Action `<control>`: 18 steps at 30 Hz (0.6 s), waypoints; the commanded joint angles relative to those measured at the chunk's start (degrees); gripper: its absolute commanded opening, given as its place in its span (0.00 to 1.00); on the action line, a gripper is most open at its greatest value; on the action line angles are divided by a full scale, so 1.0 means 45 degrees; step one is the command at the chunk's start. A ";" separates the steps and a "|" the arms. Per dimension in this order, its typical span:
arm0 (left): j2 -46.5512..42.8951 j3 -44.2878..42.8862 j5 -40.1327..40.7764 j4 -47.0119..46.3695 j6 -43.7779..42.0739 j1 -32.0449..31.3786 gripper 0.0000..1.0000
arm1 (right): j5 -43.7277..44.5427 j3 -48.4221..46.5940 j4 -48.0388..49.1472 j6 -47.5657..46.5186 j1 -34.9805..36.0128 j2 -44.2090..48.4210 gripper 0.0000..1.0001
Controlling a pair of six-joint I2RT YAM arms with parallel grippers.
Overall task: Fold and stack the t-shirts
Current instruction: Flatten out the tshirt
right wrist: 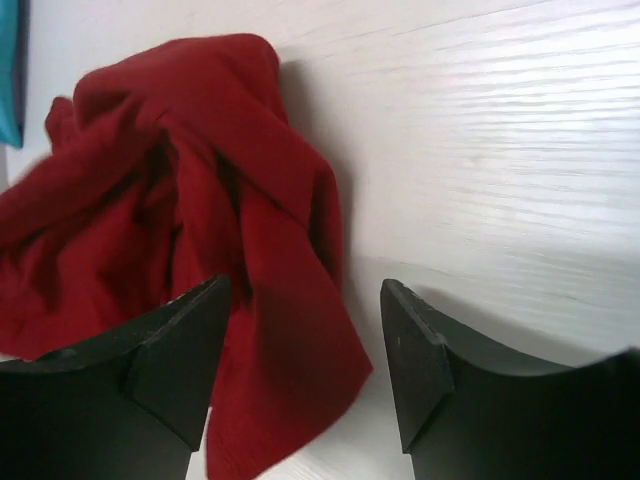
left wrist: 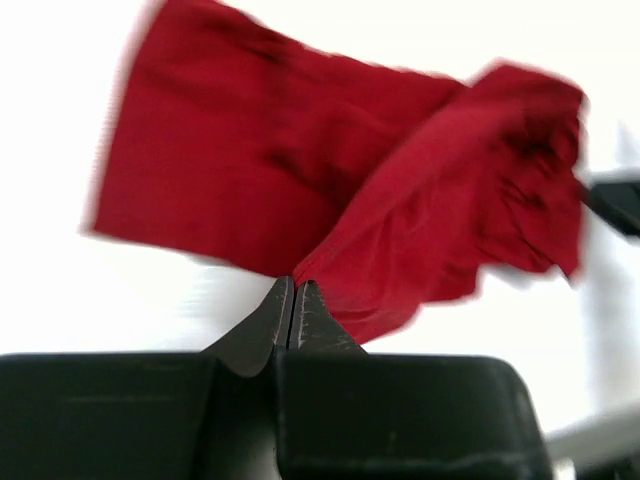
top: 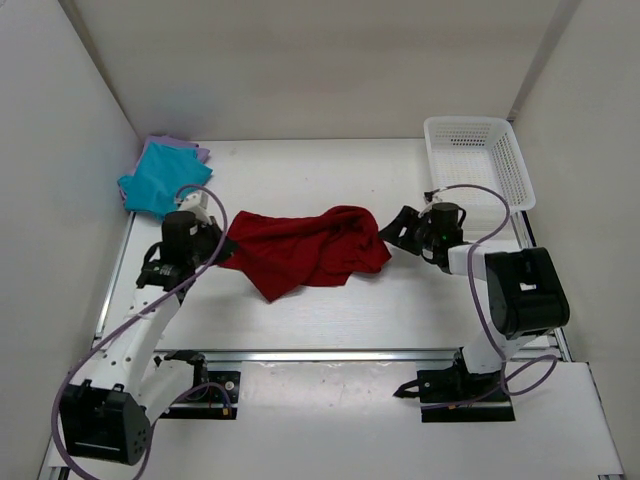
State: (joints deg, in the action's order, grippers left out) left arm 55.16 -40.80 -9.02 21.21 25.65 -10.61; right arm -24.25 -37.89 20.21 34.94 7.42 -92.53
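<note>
My left pincer (left wrist: 293, 285) is pressed together on the near left edge of the dark red t-shirt (left wrist: 300, 170), while my right pincer (right wrist: 305, 290) stands spread just off the shirt's right end, with bunched cloth lying under its left finger and partway into the gap. The white mesh basket (top: 470, 122) sits at the far right corner of the table (top: 400, 310), well apart from the teal t-shirt (top: 155, 180), which lies on the lavender t-shirt (top: 190, 150) at the far left corner. The red shirt lies crumpled mid-table, its long axis running left to right between my pincers, one corner pointing toward my bases.
</note>
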 commanded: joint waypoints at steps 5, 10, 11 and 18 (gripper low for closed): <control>0.0181 -0.0622 0.0227 -0.0179 0.0314 0.0621 0.00 | -0.1251 -0.1905 0.0553 0.0343 0.0518 -0.1737 0.47; 0.2484 -0.2197 -0.0416 -0.1978 0.1467 0.0578 0.00 | -0.1859 -0.5148 -0.0503 0.0283 0.0519 -0.3109 0.00; 0.3069 -0.3170 -0.0302 -0.2018 0.1507 0.0774 0.00 | -0.1528 -0.5657 -0.0970 0.0109 0.0558 -0.2858 0.00; 0.6939 -1.1843 -0.0222 -0.0267 0.1839 0.2279 0.00 | -0.0061 -1.7349 -0.7433 -0.2778 0.0772 -0.4064 0.00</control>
State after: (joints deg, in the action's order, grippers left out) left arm 84.79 -79.72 -10.31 19.62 32.99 -2.74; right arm -27.77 -97.71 -4.78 29.69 10.39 -112.33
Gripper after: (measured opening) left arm 0.038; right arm 0.015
